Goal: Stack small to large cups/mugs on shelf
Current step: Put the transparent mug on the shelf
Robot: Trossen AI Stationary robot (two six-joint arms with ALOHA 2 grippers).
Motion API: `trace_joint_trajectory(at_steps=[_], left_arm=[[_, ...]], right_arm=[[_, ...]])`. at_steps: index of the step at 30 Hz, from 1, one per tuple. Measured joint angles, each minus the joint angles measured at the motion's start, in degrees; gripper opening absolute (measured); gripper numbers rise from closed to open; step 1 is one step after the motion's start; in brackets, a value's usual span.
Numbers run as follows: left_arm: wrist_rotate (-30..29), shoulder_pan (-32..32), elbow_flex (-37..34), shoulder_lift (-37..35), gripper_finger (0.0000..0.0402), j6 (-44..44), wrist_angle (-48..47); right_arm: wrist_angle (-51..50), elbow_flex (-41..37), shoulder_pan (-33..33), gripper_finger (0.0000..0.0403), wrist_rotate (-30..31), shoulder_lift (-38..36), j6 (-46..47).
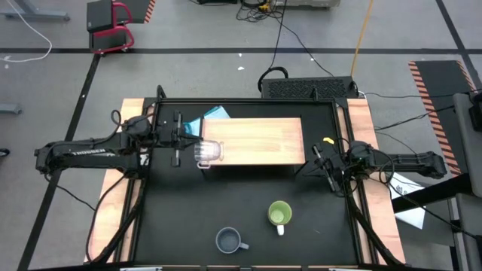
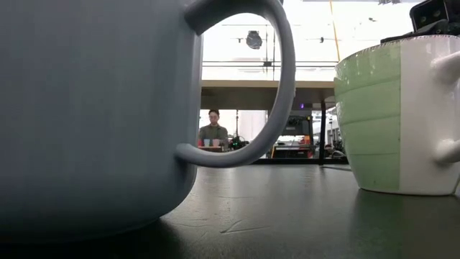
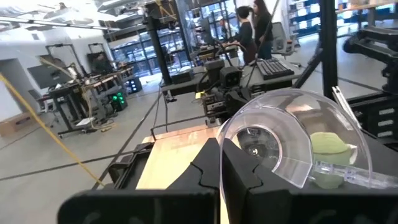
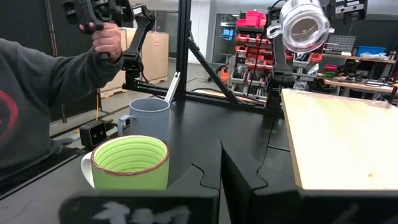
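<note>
Black surface [image 1: 188, 218], framed by pale wooden side boards, is seen from above. Nearest the front edge the grey-blue mug [image 1: 229, 241] is stood upright, handle to the right; it looks empty. Just beyond and to its right the green mug [image 1: 279, 214] is stood upright, white handle toward the front, nothing seen inside. The two mugs are near each other but apart.

Farther back the wooden shelf [image 1: 256, 141] is laid across the middle of the surface, its plank top bare. A blue item [image 1: 209, 118] is seen just behind the shelf's left corner.

The clear glass cup [image 1: 208, 152] is held on its side over the shelf's left end by the left claw [image 1: 190, 140], fingers closed on the rim; from the right wrist view it is seen raised clear of the plank, base facing across the shelf. Nothing is seen in it.

The right claw [image 1: 325, 167] is parked just off the shelf's right end, low over the surface, fingers drawn narrow, nothing gripped.

Beyond the surface: grey floor with tape lines and cables, a red cart [image 1: 111, 26]. A person's sleeve and hand [image 4: 107, 38] are seen at the front side; another person [image 2: 213, 130] is seen far off in the room.
</note>
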Motion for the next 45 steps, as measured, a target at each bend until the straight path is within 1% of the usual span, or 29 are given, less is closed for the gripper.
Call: trace_joint_trajectory(at_steps=[2,4,7,11,15,20,25,32,39,45], left_arm=[[-2.33,0.01,0.00,0.00,0.0000,-1.44,0.77],[-3.43,0.22,0.00,0.00,0.0000,-1.98,1.58],[-3.42,1.45,0.00,0.00,0.0000,-2.15,2.00],[-3.28,4.58,0.39,0.07,0.0000,-3.78,2.36],[-1.12,7.57,4.62,2.11,0.0000,-4.75,-1.54],[2.08,9.12,10.91,6.65,0.0000,-4.35,-4.81],[3.84,10.38,18.07,12.26,0.0000,-4.06,-10.88],[6.95,11.37,26.09,21.14,0.0000,-1.42,-17.66],[7.90,11.57,35.88,28.48,0.0000,2.58,-33.73],[6.01,11.49,42.42,32.58,0.0000,4.46,-43.80]], right_arm=[[0.00,0.00,0.01,0.0000,0.00,0.02,0.00],[0.00,0.00,0.00,0.0000,0.00,0.00,-0.02],[0.02,0.01,0.01,0.0000,0.00,0.01,-0.09],[0.05,0.00,0.01,0.0000,0.00,0.01,-0.31],[0.06,0.00,0.01,0.0000,0.00,0.00,-0.42],[0.07,0.02,-0.01,0.0000,0.00,0.00,-0.42],[0.05,0.00,0.01,0.0000,0.00,0.00,-0.44],[-0.04,0.00,0.00,0.0000,0.00,0.02,-0.44],[-1.79,0.00,-0.01,0.0000,0.00,0.02,-0.44],[-2.07,0.02,0.01,0.0000,0.00,0.02,-0.44]])
